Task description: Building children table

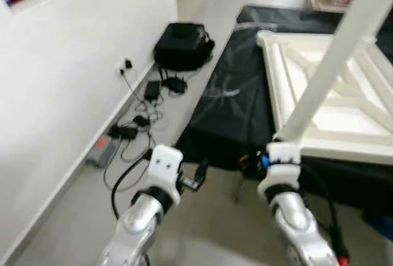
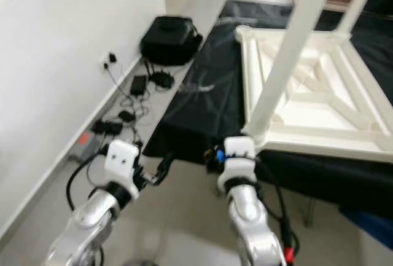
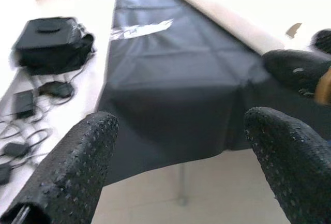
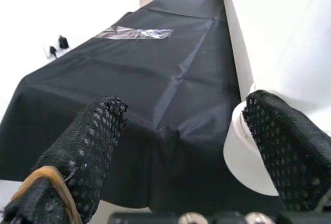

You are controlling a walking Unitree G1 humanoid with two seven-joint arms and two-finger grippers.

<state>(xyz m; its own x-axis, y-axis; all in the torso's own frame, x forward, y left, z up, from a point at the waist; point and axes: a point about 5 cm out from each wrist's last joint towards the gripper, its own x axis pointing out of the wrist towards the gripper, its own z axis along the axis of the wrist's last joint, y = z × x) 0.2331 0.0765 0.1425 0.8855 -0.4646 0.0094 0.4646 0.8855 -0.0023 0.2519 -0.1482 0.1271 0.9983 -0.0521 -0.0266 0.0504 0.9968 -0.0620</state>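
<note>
You are looking down at a white table [image 1: 325, 94] lying upside down on a black cloth [image 1: 236, 103] in the upper right of the left eye view, its frame with crossed braces facing up. One white leg [image 1: 331, 63] rises slanting from the table's near left corner toward the top right of the frame. Your right gripper [image 4: 186, 146] is at the foot of that leg, at the corner just above the silver forearm in the lower middle of the picture; in the right wrist view its two black fingers [image 4: 85, 151] stand wide apart, one of them right beside the round white base of the leg, and nothing is pinched between them. Your left gripper [image 3: 181, 167] hangs in front of the near edge of the cloth, lower left of centre in the head view, and its fingers [image 3: 72, 167] are also spread wide and hold nothing. Along the white wall [image 1: 67, 75] on the left of the frame a black bag [image 1: 182, 45] sits on the pale floor [image 1: 202, 229], with a tangle of black cables and chargers [image 1: 138, 115] running from a wall socket below it. A strip of clear tape [image 3: 140, 28] lies on the cloth.
</note>
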